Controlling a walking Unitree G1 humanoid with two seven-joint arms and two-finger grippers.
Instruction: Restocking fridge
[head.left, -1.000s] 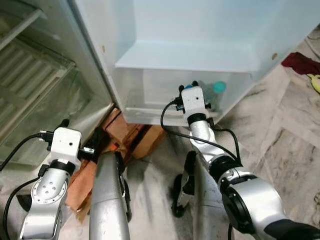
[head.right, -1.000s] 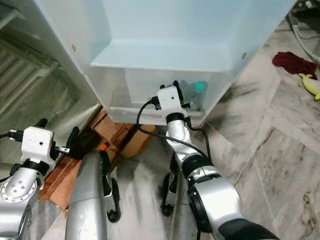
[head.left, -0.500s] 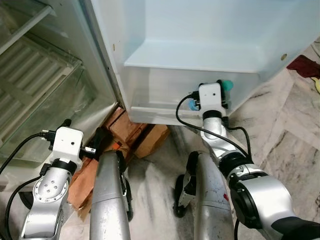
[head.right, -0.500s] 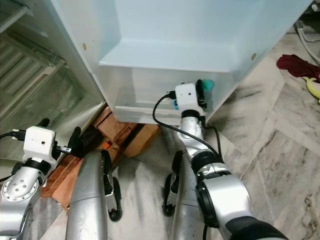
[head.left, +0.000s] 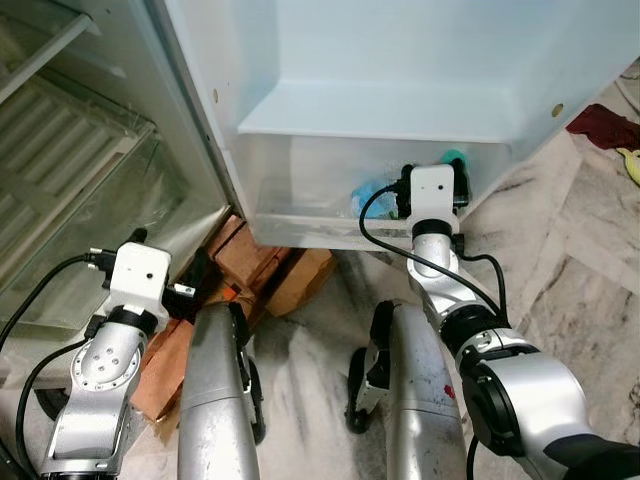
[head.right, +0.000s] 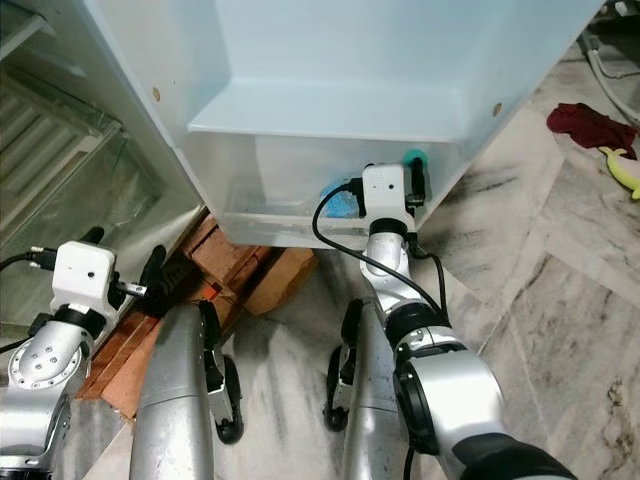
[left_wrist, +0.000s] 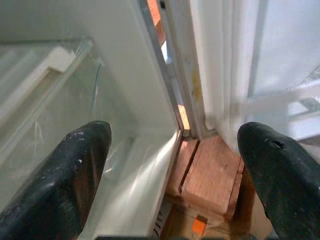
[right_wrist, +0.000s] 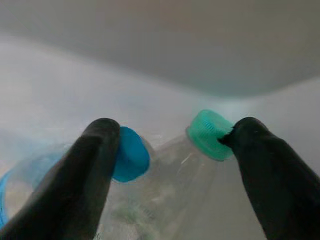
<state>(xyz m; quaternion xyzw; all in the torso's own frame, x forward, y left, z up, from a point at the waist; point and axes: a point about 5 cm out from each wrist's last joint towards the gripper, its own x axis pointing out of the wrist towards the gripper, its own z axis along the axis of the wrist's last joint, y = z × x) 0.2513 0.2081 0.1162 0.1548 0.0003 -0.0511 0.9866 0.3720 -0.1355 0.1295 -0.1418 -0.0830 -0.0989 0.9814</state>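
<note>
Smooth, glossy white plastic lines the fridge door (head.left: 400, 60) above a clear plastic bin (head.left: 300, 195) holding clear bottles with ridged green cap (right_wrist: 209, 132) and smooth blue cap (right_wrist: 131, 154), over rough bricks (head.left: 262, 268) and polished veined marble floor (head.left: 560, 290).

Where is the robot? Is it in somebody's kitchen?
Probably a home kitchen. An open fridge door has bottles in its bottom shelf, one with a green cap, where the right gripper reaches. The fridge stands on bricks on a marble floor.
</note>
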